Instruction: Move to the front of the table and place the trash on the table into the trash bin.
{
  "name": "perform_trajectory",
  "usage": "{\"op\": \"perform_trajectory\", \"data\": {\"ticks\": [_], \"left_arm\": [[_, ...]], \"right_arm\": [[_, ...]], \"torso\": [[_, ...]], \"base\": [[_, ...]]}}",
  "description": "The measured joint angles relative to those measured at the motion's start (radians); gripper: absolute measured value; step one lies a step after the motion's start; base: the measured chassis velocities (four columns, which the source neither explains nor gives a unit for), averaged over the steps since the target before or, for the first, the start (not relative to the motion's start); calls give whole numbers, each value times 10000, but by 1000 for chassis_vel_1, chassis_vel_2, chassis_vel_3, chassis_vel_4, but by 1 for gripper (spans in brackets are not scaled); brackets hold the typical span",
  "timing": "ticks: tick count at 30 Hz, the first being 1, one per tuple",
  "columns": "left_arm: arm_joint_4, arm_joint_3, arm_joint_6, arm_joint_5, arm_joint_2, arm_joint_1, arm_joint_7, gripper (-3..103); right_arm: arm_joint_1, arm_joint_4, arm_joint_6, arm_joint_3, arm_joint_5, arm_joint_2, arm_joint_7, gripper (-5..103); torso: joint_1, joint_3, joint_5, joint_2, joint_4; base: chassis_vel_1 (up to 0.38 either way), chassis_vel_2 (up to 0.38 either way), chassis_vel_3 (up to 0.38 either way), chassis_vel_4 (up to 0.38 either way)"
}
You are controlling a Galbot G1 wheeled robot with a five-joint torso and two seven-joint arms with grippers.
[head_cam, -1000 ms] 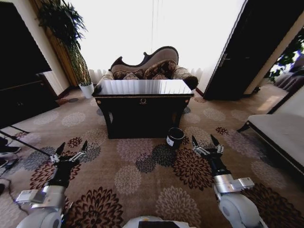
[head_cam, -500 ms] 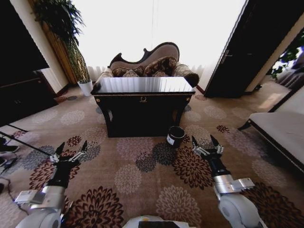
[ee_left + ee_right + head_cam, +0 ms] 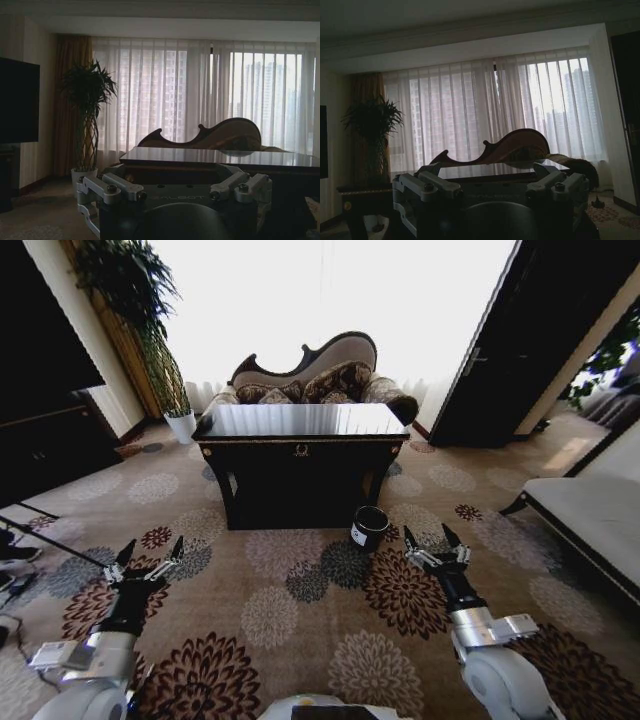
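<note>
My left gripper (image 3: 150, 554) and right gripper (image 3: 432, 541) hang high over the flowered carpet (image 3: 300, 610), both with fingers spread, grasping nothing. Just beyond my right gripper stands the small black trash bin (image 3: 369, 528), beside the front right leg of the glossy black table (image 3: 300, 452). Glare hides any trash on its top. Behind it sits a curved sofa (image 3: 315, 375).

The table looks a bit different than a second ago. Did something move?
Only the camera moved: the whole picture shifted slightly as the robot drove, so the table and trash bin sit a touch higher. Nothing was picked up or let go. The left gripper and right gripper stay open, high over the carpet.
</note>
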State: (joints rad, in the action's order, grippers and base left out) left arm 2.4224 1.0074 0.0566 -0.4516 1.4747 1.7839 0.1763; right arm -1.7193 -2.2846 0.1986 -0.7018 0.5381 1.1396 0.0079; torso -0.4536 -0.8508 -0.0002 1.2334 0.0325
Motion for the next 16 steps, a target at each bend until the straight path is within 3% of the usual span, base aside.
{"op": "perform_trajectory", "data": {"ticks": [16], "left_arm": [[-132,-110,-105,120,45,-83,94,100]], "right_arm": [[9,101,250,227,-130,89,185,100]], "torso": [[2,0,0,-3,1]], "base": [[-92,65,81,-76]]}}
